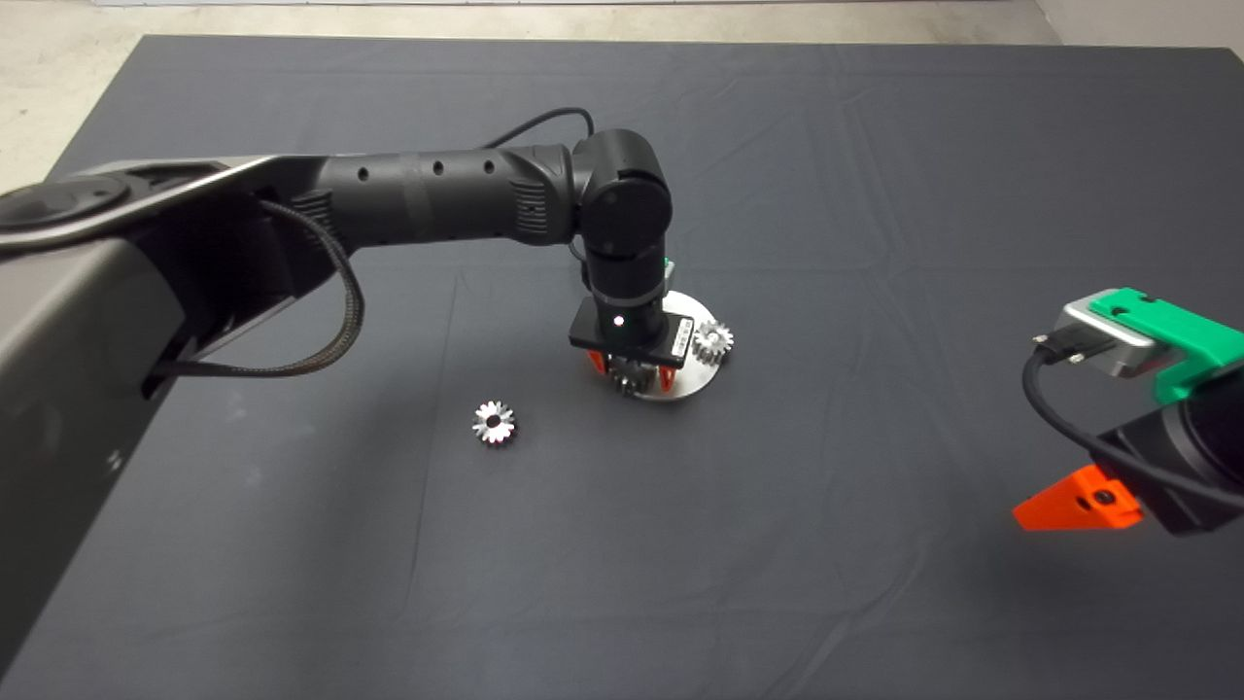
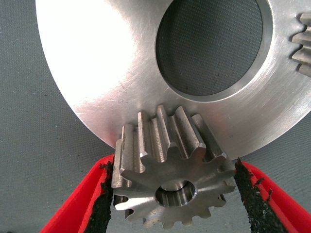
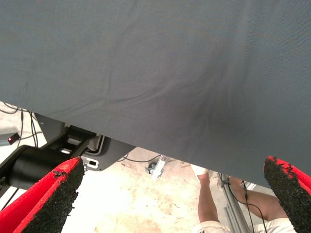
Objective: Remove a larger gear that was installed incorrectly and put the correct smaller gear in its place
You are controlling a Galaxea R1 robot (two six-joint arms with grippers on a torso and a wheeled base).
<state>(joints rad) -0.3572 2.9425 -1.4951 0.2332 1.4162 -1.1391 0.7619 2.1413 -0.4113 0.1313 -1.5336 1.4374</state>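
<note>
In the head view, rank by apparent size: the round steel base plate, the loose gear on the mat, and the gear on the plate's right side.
1. Round shiny steel base plate, clearly largest.
2 and 3. Loose steel gear with a dark centre hole on the mat and small steel gear at the plate's right: they look about alike, so no ranking.

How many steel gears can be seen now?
3: one on the mat; one on the round steel plate; one between the left gripper's fingers. The arm may hide others.
</note>
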